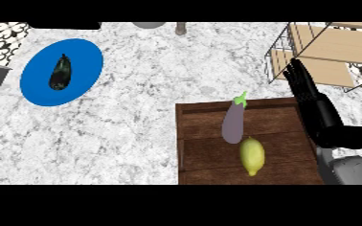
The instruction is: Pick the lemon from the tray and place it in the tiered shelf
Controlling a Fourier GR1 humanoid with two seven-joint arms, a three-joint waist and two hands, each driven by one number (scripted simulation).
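A yellow lemon (252,156) lies on the dark wooden tray (205,148), near its front edge. Just behind it on the tray lies a purple eggplant (234,120) with a green stem, nearly touching the lemon. The tiered shelf (322,52), wire-framed with tan wooden boards, stands at the back right. My right hand (311,100) hovers over the tray's right edge, to the right of the lemon and apart from it, fingers straight and pointing toward the shelf. It holds nothing. My left hand does not show.
A blue plate (81,64) with a dark eggplant (61,72) on it sits at the left of the marble counter. A grey round object (147,24) and a brown item (181,28) stand at the back edge.
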